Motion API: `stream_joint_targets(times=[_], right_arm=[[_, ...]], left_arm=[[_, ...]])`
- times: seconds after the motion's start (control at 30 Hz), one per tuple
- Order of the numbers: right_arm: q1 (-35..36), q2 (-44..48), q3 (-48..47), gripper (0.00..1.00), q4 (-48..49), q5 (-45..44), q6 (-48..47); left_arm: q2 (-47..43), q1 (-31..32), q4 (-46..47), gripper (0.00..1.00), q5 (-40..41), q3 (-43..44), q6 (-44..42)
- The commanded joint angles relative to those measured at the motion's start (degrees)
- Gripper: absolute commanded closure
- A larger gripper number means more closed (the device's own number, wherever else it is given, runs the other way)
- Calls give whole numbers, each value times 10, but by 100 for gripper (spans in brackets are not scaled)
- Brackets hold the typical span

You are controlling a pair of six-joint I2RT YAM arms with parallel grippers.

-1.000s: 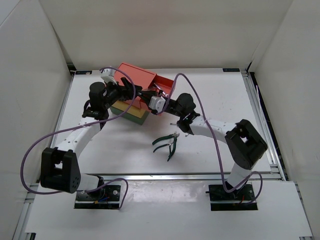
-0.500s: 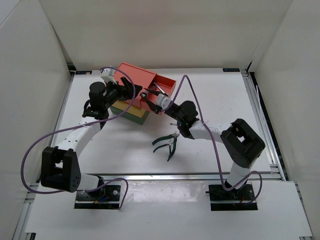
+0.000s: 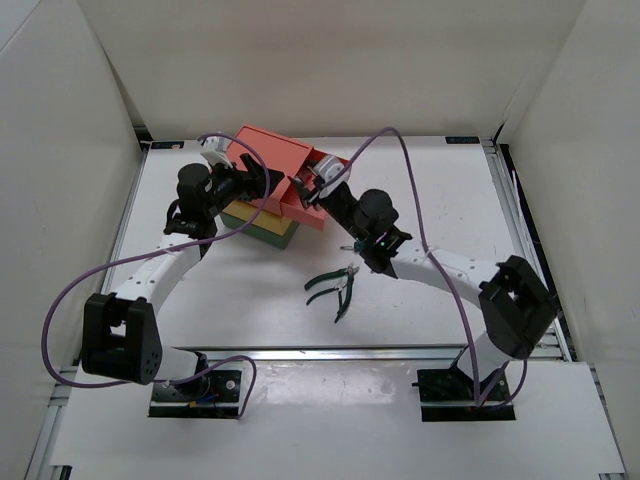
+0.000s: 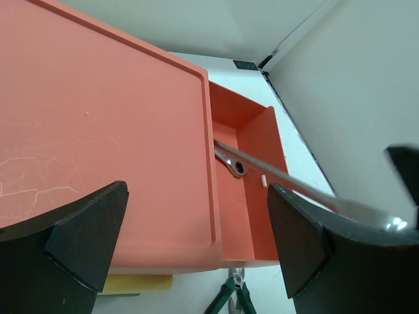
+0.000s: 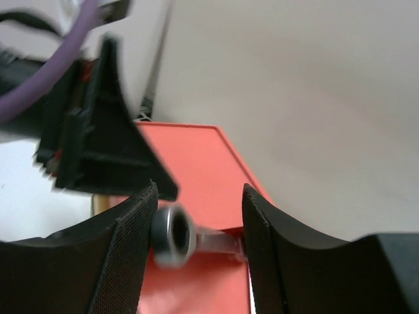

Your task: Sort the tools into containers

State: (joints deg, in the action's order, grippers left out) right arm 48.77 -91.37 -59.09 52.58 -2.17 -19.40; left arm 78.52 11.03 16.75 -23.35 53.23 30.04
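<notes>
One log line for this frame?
left hand open at red box | right hand open, wrench between jaws, reaching into red drawer | pliers on table

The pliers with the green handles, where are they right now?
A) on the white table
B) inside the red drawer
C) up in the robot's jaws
A: the pliers lie on the white table, in front of the stacked drawers.

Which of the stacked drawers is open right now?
The salmon-red top drawer: its tray is slid out, a silver wrench reaching in. The yellow drawer and green drawer below look shut.
</notes>
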Motion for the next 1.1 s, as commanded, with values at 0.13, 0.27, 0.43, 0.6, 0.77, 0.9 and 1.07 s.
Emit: stream_joint_targets(times=[0.13,0.27,0.43,0.6,0.77,0.9,1.07], right_arm=[[1,52,-84,62,-173,-108,49],[-3,54,-81,74,-201,-119,48],[-3,51,-66,72,-205,-133,54],[-7,63,-60,63,-231,-147,70],[-3,109,-38,45,-303,-80,89],[-4,137,-12,43,-340,-40,118],[-4,168,9,44,-378,9,141]], left_arm=[[20,-6,-81,1,-9,-23,12],[23,-6,-79,1,-13,-22,12],[23,-7,-77,1,-13,-23,12],[29,-6,-78,1,-16,-23,12],[30,-7,-78,1,-13,-22,10],[36,-7,-80,1,-14,-21,9],[36,-7,-79,1,-16,-24,9]])
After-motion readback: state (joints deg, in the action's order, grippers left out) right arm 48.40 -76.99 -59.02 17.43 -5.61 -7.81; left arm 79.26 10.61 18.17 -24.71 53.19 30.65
